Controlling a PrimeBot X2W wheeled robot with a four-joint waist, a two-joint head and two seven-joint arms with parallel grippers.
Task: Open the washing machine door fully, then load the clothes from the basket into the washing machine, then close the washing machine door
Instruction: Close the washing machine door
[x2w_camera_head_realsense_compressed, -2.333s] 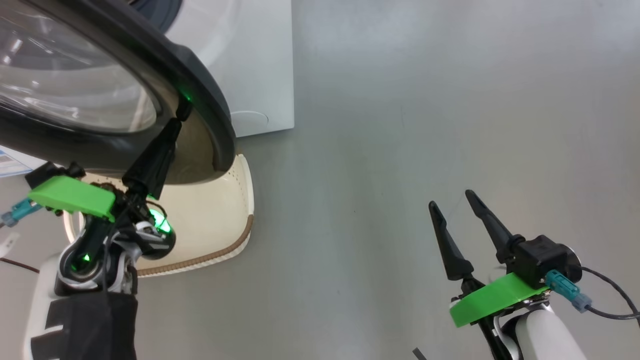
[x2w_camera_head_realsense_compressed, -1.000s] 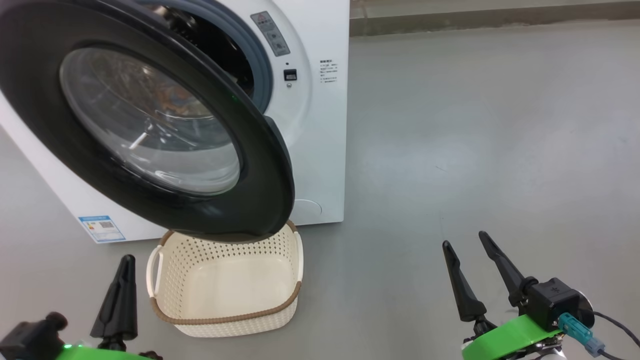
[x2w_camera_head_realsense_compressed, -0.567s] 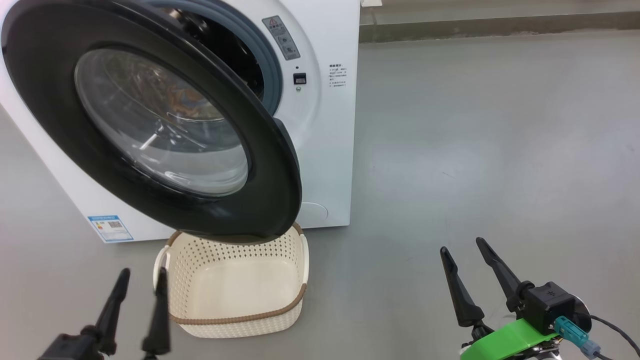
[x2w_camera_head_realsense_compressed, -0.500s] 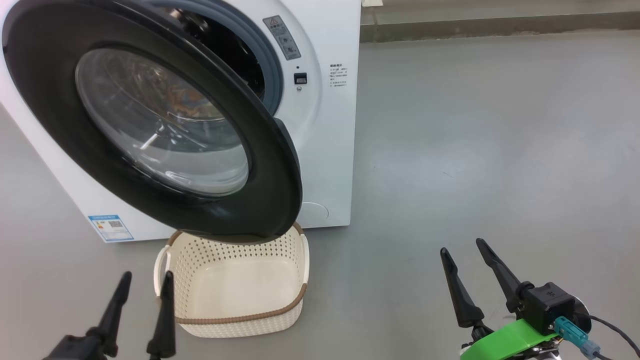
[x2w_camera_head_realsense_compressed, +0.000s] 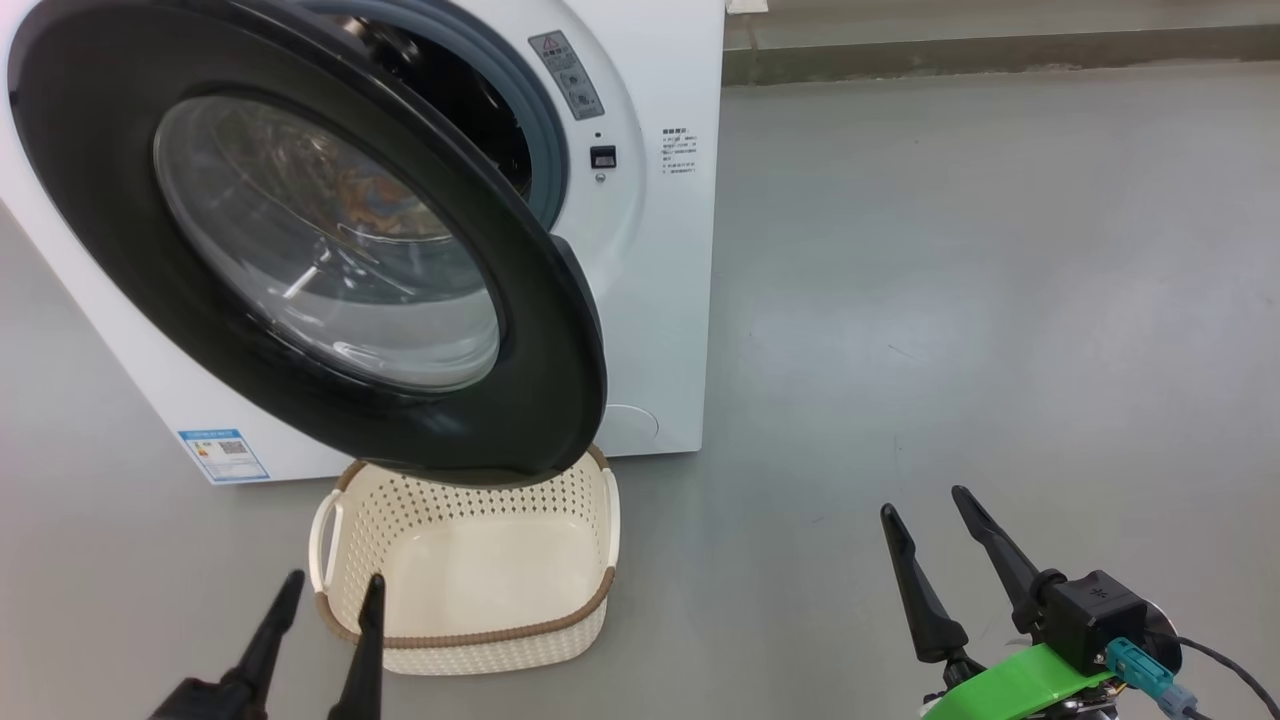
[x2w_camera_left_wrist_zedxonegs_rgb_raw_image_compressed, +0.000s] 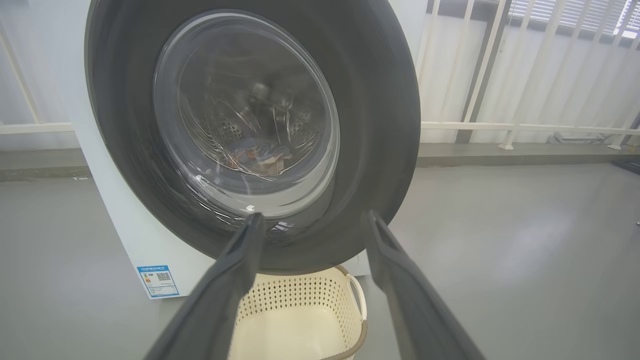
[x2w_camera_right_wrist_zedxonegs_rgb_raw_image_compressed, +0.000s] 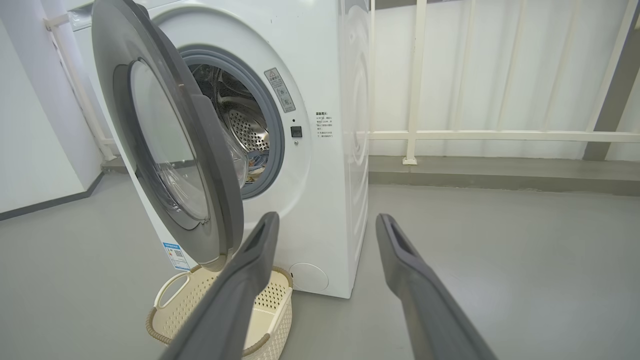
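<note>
Clothes (x2w_camera_left_wrist_zedxonegs_rgb_raw_image_compressed: 257, 156) already inside washing machine (x2w_camera_head_realsense_compressed: 660, 300), basket (x2w_camera_head_realsense_compressed: 460, 637) empty; door (x2w_camera_head_realsense_compressed: 540, 400) half-open, probably awaiting closing; left gripper (x2w_camera_head_realsense_compressed: 333, 580) and right gripper (x2w_camera_head_realsense_compressed: 923, 502) spread, empty.

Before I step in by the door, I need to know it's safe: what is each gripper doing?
Left gripper: open, holding nothing.
Right gripper: open, holding nothing.

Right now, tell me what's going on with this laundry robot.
The washing machine door stands open, swung out over the basket, which looks empty on the floor. Patterned clothes lie inside the washing machine, seen through the glass. The left gripper and right gripper are both open, holding nothing; the door is not yet closed.
</note>
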